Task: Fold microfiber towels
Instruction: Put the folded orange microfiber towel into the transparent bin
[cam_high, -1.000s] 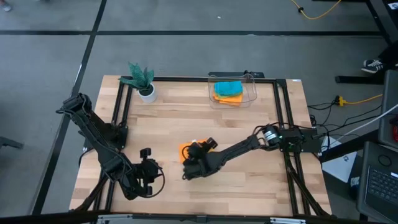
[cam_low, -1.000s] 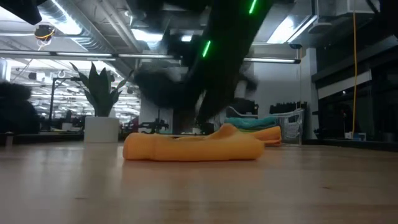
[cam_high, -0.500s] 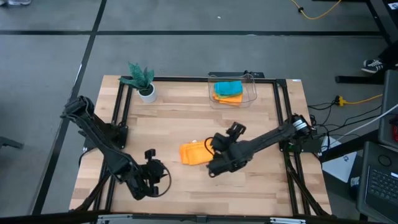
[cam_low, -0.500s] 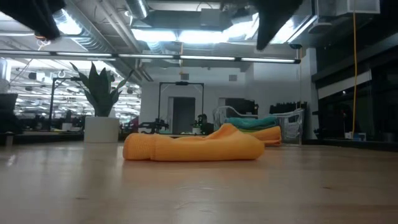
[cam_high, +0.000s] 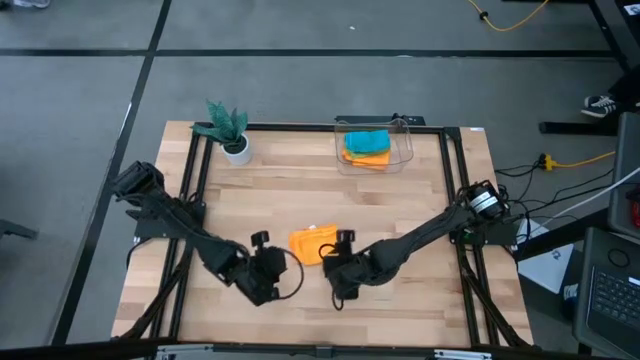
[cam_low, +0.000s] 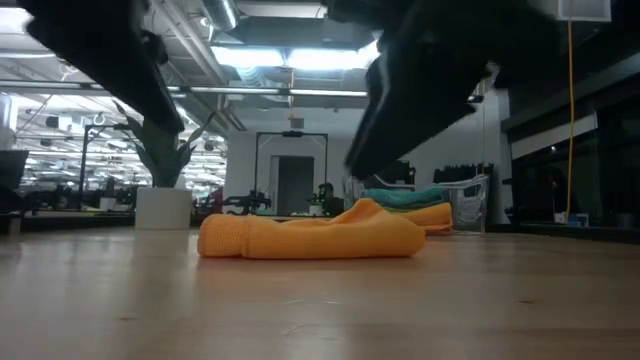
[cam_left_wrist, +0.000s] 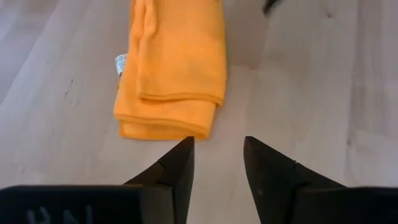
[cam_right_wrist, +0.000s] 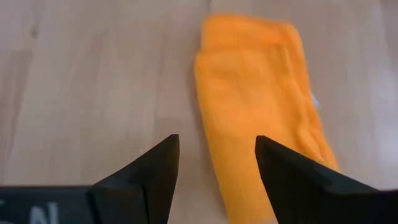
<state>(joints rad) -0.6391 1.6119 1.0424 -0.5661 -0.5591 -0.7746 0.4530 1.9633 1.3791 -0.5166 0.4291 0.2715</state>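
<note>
Centrally, orange towel (cam_high: 312, 245) folded, lying flat.

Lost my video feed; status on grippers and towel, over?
Left gripper open, empty, near the folded orange towel. Right gripper open, empty, opposite side. Nothing in the way.

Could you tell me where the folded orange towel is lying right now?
In the high view, the folded orange towel lies near the table's middle, between both pincers.

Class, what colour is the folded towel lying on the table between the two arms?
Orange. The folded towel shows best in the left wrist view.
</note>
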